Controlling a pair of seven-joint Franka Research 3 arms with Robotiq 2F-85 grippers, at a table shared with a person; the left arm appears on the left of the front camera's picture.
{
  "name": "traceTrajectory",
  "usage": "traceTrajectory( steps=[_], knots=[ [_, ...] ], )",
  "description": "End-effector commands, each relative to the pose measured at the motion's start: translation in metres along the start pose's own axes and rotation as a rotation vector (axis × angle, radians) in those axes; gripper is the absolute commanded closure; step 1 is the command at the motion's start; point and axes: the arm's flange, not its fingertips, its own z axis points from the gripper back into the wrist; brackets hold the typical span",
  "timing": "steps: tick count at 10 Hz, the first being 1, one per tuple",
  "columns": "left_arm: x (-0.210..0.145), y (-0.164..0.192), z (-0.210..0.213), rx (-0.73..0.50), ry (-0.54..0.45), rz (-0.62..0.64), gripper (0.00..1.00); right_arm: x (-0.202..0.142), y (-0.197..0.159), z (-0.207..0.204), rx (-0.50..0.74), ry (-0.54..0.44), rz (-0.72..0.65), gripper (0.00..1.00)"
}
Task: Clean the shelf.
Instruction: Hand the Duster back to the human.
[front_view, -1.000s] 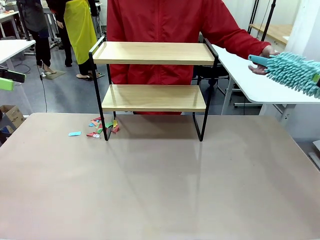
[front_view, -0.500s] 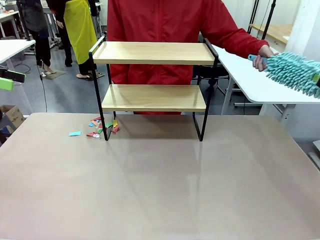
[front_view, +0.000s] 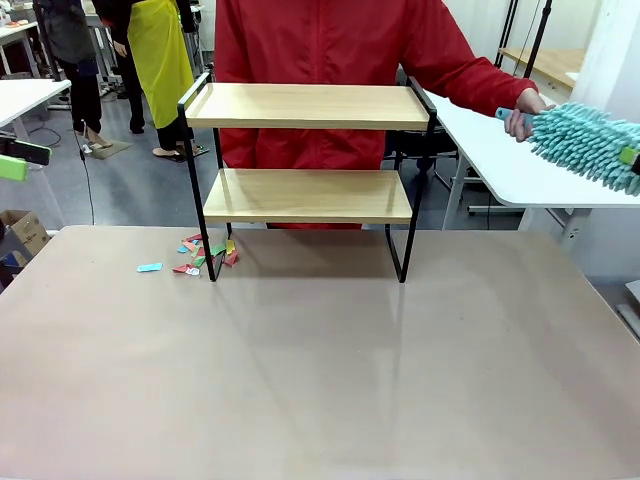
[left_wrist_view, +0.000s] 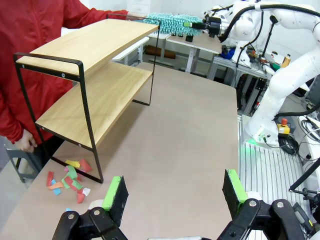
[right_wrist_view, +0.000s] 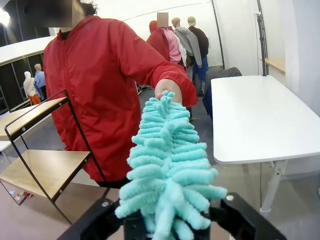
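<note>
Across the table, shelf lengthwise.

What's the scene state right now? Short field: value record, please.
shelf: upright on the brown table, both boards bare
paper scraps: coloured, on the table by the shelf's front-left leg
duster: teal, fluffy, in the air off the shelf's right end
person's hand: grips the duster's far end
right gripper: closed around the duster's near end
left gripper: open, empty, above the table
</note>
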Motion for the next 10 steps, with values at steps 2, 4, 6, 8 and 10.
traceTrajectory(
  steps=[2,4,6,8,10],
  knots=[
    [0.002,0.000,-0.001,-0.001,-0.028,-0.009,0.00,0.011,0.005,0.002,0.006,-0.004,-0.029,0.00],
    [0.002,0.000,-0.001,-0.001,-0.028,-0.009,0.00,0.039,0.006,0.015,0.031,-0.080,-0.069,0.00],
    [0.002,0.000,-0.001,-0.001,-0.028,-0.009,0.00,0.083,0.000,0.035,0.056,-0.178,-0.141,0.00],
    [0.002,0.000,-0.001,-0.001,-0.028,-0.009,0.00,0.125,-0.017,0.054,0.037,-0.294,-0.233,0.00],
    [0.002,0.000,-0.001,-0.001,-0.028,-0.009,0.00,0.154,-0.042,0.078,0.005,-0.420,-0.343,0.00]
  ],
)
